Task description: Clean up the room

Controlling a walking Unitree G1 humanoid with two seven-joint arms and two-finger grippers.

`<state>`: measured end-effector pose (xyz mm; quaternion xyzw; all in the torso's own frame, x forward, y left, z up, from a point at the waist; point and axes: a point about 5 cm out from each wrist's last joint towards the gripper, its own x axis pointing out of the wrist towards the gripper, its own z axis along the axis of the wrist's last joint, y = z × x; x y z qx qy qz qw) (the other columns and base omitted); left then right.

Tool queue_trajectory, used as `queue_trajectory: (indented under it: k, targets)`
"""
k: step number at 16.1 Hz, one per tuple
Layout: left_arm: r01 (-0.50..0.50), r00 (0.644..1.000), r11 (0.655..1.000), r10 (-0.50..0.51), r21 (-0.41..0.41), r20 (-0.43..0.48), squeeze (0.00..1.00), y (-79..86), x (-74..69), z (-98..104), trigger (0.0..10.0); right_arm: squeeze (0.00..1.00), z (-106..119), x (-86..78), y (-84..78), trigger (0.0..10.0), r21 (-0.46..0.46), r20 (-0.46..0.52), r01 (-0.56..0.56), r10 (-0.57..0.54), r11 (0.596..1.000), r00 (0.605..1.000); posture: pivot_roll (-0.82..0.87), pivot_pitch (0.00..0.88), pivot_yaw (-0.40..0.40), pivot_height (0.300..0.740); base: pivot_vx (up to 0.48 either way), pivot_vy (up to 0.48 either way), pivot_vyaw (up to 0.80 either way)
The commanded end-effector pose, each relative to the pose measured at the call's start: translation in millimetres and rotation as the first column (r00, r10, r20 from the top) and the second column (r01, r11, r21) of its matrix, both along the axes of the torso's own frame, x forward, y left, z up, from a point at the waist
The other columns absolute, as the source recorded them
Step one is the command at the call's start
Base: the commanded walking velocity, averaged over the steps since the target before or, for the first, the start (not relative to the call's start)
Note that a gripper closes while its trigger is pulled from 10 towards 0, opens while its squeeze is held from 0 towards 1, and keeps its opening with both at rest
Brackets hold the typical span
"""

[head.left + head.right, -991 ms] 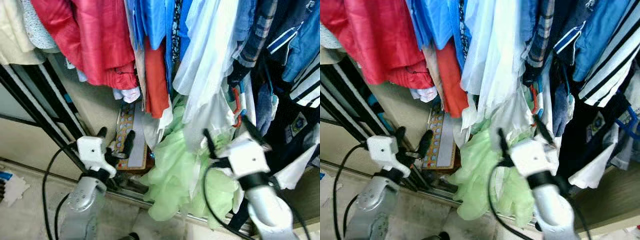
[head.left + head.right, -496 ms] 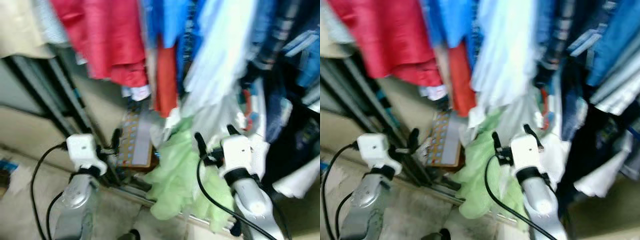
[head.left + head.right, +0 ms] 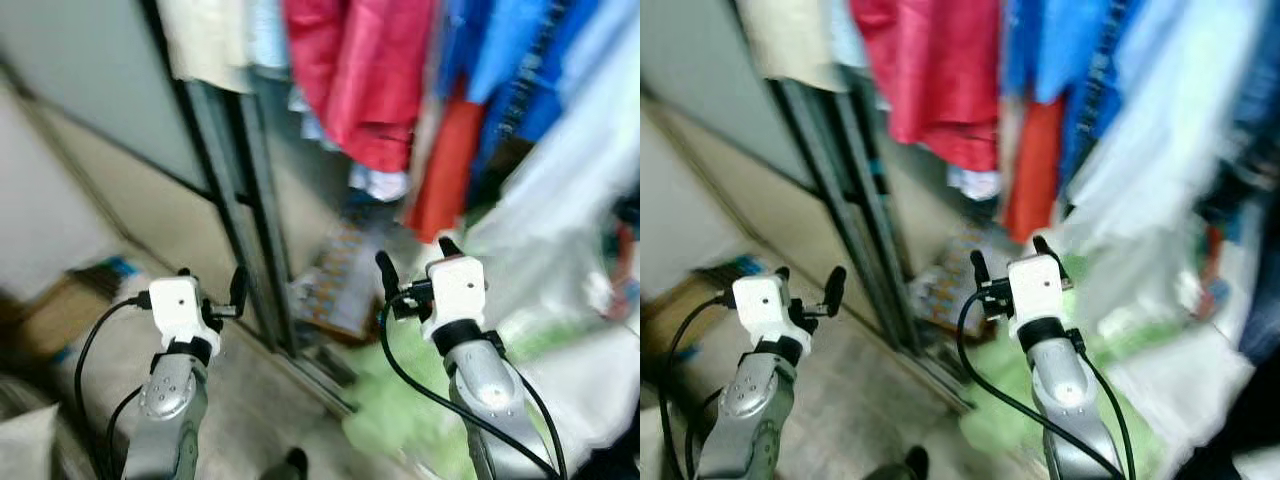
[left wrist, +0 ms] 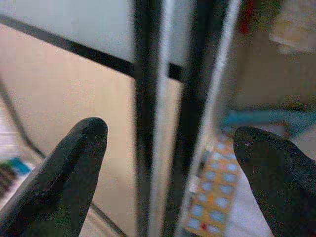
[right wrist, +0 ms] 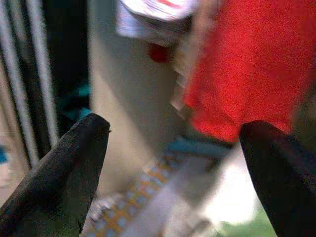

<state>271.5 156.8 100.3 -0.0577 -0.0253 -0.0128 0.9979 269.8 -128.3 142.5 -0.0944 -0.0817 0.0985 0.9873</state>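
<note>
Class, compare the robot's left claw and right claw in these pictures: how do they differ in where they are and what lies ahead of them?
The left claw is raised before the dark sliding-door frame; the right claw is raised nearer the hanging clothes. In the wrist views, the left claw looks at the frame, while the right claw looks at the orange-red garment. A patterned board stands low ahead of both. Shared: both are open and hold nothing.

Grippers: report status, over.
Left gripper open, empty, at wardrobe door frame. Right gripper open, empty, near hanging clothes. Green garment on floor.
</note>
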Motion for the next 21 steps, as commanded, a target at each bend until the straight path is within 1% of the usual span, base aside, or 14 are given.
queue_trajectory:
  k: [1,5,7,9,11,12,13,14,16,18,19,20,21]
  targets:
    - [-0.006,1.0,1.0,0.006,0.012,-0.009,0.0,1.3,1.2,-3,10.0,0.0,-5,2.0,-2.1,10.0,-0.004,-0.019,-0.006,0.006,1.0,1.0,0.01,0.106,0.049,0.74,0.0,0.0,0.8]
    - [-0.014,1.0,1.0,0.014,0.017,0.004,0.0,3.3,5.0,0,10.0,0.0,-4,9.6,0.5,10.0,-0.004,-0.015,-0.022,0.022,1.0,1.0,0.01,0.097,0.045,0.74,0.0,0.0,0.8]
    - [0.009,1.0,1.0,-0.009,0.023,0.029,0.0,-2.4,9.0,4,10.0,0.0,-3,13.9,7.8,10.0,0.003,-0.001,-0.057,0.057,0.998,0.998,0.02,0.089,0.045,0.74,0.0,0.0,0.8]
    - [0.005,0.999,1.0,-0.006,0.018,0.043,0.0,-4.7,12.4,7,10.0,0.0,-4,17.2,12.1,10.0,0.002,0.001,-0.075,0.075,0.997,0.997,0.02,0.075,0.029,0.74,0.0,0.0,0.21]
    - [-0.04,0.997,0.999,0.038,0.032,0.066,0.0,-3.0,13.2,11,10.0,0.0,-7,21.6,13.9,10.0,-0.002,-0.015,-0.115,0.115,0.993,0.993,0.06,0.057,-0.024,0.74,0.0,0.0,0.0]
    - [-0.13,0.989,0.99,0.126,0.048,0.075,0.0,8.1,9.5,12,10.0,0.0,-9,26.1,19.2,10.0,-0.006,-0.025,-0.148,0.148,0.989,0.989,0.09,0.054,-0.052,0.74,0.0,0.0,0.0]
    - [-0.161,0.985,0.986,0.157,0.054,0.074,0.0,12.4,7.9,11,10.0,0.0,-9,28.7,21.0,10.0,-0.005,-0.027,-0.16,0.159,0.987,0.987,0.09,0.055,-0.061,0.74,0.0,0.0,0.0]
    - [-0.156,0.986,0.987,0.153,0.035,0.069,0.0,14.9,4.9,9,10.0,0.0,-9,31.0,22.9,10.0,-0.003,-0.029,-0.168,0.168,0.986,0.985,0.11,0.058,-0.074,0.74,0.0,0.0,0.0]
    - [-0.176,0.983,0.983,0.173,0.048,0.058,0.0,19.1,-2.3,4,10.0,0.0,-10,33.9,28.4,10.0,-0.001,-0.029,-0.186,0.186,0.983,0.982,0.12,0.061,-0.081,0.74,0.0,0.0,0.0]
    - [-0.152,0.987,0.984,0.145,0.092,0.073,0.0,15.7,-1.8,6,10.0,0.0,-10,34.7,30.3,10.0,0.002,-0.024,-0.187,0.187,0.982,0.982,0.12,0.064,-0.065,0.74,0.0,0.0,0.0]
    - [-0.161,0.984,0.975,0.147,0.152,0.101,0.0,13.5,2.9,13,10.0,0.0,-10,34.1,29.4,10.0,0.006,-0.016,-0.174,0.175,0.985,0.985,0.12,0.067,-0.048,0.74,0.0,0.0,0.0]
    - [-0.159,0.983,0.969,0.137,0.192,0.122,0.0,11.7,7.2,20,10.0,0.0,-9,32.1,28.4,10.0,0.006,-0.006,-0.162,0.162,0.987,0.987,0.12,0.072,-0.023,0.74,0.0,0.0,0.0]
    - [-0.166,0.981,0.96,0.138,0.227,0.133,0.0,12.9,7.8,22,10.0,0.0,-9,30.7,28.9,10.0,0.006,-0.001,-0.156,0.156,0.988,0.988,0.11,0.077,-0.008,0.74,0.0,0.0,0.0]
